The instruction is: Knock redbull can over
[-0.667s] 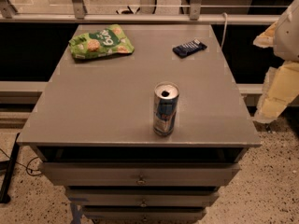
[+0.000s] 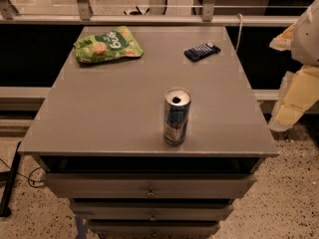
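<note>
The redbull can (image 2: 176, 116) stands upright near the front edge of the grey table top (image 2: 114, 108), a little right of centre. It is slim, blue and silver with a red mark, and its silver top is open. My gripper (image 2: 293, 102) shows as pale yellow and white parts at the right edge of the view. It is off the table's right side, to the right of the can and well apart from it.
A green snack bag (image 2: 107, 45) lies at the back left of the table. A small dark blue wrapper (image 2: 202, 51) lies at the back right. Drawers (image 2: 149, 187) sit under the top. A railing (image 2: 149, 19) runs behind the table.
</note>
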Robot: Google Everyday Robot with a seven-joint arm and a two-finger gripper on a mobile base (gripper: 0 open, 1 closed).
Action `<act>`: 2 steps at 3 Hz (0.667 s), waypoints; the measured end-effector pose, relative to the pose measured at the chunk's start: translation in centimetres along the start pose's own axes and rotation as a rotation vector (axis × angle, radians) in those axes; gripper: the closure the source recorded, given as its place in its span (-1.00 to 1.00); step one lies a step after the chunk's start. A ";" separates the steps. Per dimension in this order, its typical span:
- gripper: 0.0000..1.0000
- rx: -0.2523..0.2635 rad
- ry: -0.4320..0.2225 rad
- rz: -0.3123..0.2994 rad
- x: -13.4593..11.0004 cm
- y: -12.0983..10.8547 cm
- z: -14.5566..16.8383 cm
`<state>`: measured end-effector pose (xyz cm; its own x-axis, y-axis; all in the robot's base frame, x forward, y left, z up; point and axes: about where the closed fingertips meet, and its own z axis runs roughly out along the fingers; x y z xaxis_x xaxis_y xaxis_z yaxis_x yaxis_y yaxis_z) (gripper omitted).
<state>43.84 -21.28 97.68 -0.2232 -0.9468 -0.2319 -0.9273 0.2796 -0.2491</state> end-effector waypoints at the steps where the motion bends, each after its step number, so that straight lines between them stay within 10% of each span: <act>1: -1.00 -0.015 -0.095 0.037 -1.2 0.7 1.1; 2: -1.00 -0.061 -0.266 0.087 -3.2 1.7 3.6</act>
<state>44.09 -17.16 94.59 -0.2236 -0.8422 -0.4906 -0.9262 0.3403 -0.1620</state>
